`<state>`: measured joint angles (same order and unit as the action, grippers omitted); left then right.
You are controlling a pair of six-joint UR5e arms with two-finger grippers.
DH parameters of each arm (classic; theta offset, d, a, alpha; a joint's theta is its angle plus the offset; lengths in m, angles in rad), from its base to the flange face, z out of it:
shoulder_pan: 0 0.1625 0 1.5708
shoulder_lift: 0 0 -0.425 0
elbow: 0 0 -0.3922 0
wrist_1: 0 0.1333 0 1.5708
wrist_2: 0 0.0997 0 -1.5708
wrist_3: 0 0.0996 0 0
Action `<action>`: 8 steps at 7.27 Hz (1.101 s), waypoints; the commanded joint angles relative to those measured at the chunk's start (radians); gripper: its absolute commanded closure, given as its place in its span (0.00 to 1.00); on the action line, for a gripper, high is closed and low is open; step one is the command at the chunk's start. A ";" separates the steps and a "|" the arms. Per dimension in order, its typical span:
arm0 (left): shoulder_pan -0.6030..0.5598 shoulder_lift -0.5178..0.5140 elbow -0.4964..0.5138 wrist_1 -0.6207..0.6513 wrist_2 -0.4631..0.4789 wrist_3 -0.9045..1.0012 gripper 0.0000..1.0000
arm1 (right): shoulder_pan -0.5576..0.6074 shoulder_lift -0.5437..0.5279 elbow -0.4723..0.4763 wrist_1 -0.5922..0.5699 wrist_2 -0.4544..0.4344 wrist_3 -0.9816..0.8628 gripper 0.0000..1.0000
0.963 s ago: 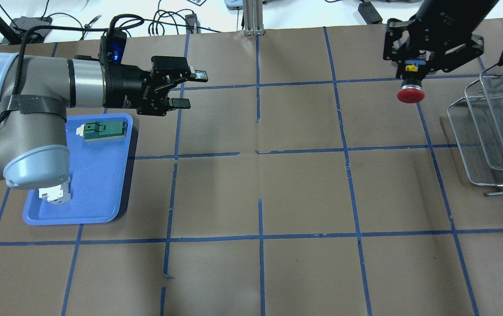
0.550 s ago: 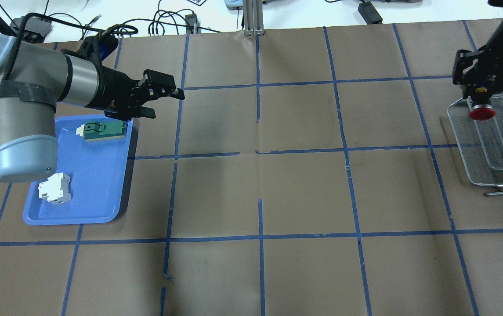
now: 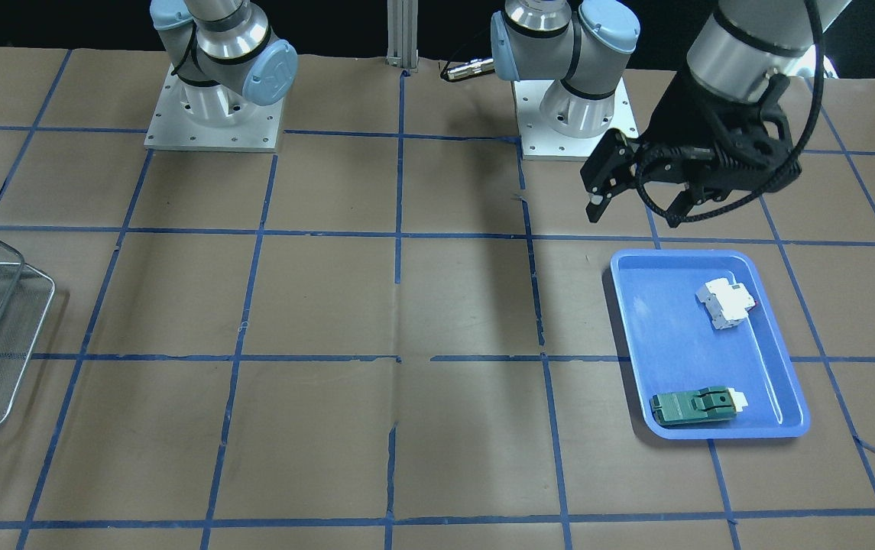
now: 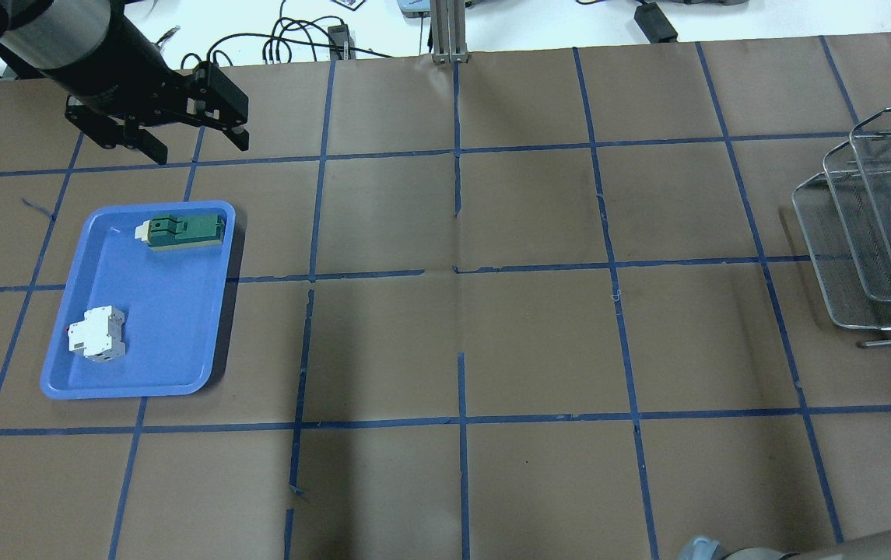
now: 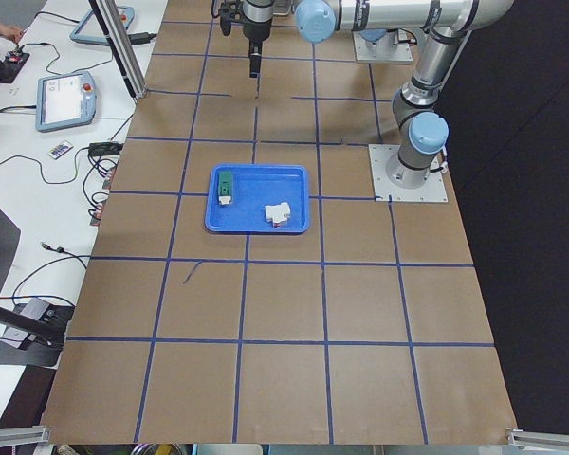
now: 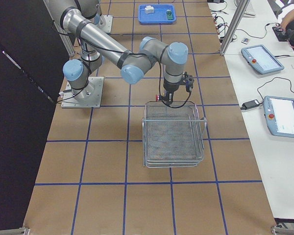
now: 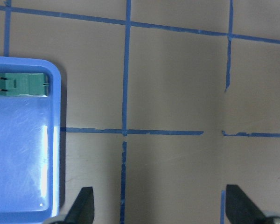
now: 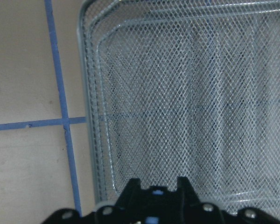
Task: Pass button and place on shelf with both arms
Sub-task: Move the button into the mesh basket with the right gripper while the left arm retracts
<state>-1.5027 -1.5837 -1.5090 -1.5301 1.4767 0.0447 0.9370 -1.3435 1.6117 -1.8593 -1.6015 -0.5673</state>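
Note:
My right gripper is shut on the button, whose red cap shows just at the near end rim of the wire-mesh shelf. In the right wrist view the shut fingers hang over the shelf's mesh. In the overhead view only a black bit of this gripper shows at the right edge, over the shelf. My left gripper is open and empty, beyond the far edge of the blue tray. Its two fingertips stand wide apart in the left wrist view.
A blue tray on the robot's left holds a green flat module and a white breaker block. The tray lies just in front of my left gripper. Brown paper with blue tape lines covers the table.
My right gripper has carried the button to the right, from over the table to over the shelf. My left arm has drawn back to the far left, still open.

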 commanded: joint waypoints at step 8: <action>-0.014 -0.004 0.021 -0.094 0.090 0.058 0.00 | 0.188 -0.147 -0.065 0.122 0.071 0.055 0.00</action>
<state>-1.5167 -1.5885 -1.4869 -1.6234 1.5710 0.1027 1.0085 -1.4203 1.5832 -1.8051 -1.5329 -0.5959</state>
